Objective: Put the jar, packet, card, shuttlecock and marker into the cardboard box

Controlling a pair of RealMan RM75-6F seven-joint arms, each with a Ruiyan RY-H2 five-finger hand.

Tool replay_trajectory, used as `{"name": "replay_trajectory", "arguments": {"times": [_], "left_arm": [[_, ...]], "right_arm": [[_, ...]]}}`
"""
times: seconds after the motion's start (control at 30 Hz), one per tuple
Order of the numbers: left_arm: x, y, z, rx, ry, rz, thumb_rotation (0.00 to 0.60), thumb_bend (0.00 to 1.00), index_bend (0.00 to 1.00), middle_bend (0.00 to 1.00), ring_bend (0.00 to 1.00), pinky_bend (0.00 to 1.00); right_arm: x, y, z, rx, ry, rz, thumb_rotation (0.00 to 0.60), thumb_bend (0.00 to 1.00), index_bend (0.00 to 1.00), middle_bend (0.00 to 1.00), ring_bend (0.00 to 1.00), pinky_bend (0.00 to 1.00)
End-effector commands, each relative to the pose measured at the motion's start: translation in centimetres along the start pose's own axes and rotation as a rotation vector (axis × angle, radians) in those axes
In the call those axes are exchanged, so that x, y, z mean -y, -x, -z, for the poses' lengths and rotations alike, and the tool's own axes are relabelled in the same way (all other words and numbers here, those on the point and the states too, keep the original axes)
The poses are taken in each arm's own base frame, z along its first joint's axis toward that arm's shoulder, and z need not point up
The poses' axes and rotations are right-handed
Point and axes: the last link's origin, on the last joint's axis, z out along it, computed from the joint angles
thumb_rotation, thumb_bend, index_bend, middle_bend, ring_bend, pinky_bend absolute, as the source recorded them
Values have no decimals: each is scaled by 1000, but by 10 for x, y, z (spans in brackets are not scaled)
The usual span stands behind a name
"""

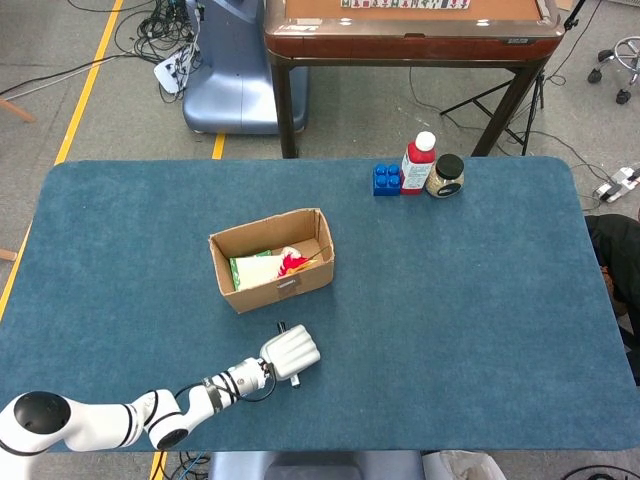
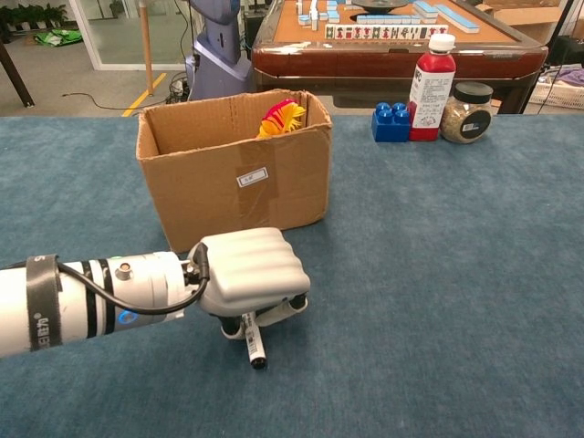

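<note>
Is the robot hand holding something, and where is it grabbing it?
The left robot hand covers the marker, fingertips around its middle; whether it is gripped yet cannot be told.

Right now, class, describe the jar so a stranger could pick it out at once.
Look to the far right edge of the blue table, where three items stand in a row. The jar is at the right end, beside the red bottle and past the blue block. Alone among them it is squat and clear, with a black lid.
</note>
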Motion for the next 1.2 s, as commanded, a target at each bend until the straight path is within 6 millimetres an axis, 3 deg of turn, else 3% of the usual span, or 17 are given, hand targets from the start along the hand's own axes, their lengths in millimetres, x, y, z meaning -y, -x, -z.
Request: {"name": "replay_trajectory", "arguments": {"times": [0.03, 0.6, 1.2], "left_arm": [[1, 0, 2, 1, -4, -2, 600, 167, 744, 882, 987, 1000], [15, -12, 30, -14, -57, -12, 600, 167, 749, 882, 986, 1000], [15, -32, 45, -57, -57, -26, 600, 167, 752, 883, 986, 1000]], "right_arm": [[0, 0, 0, 1, 0, 1, 600, 191, 257, 351, 262, 392], [2, 4, -2, 12, -1, 11, 600, 191, 257, 351, 262, 392], [3, 5, -3, 19, 1, 14, 600, 191, 257, 351, 262, 392]]}}
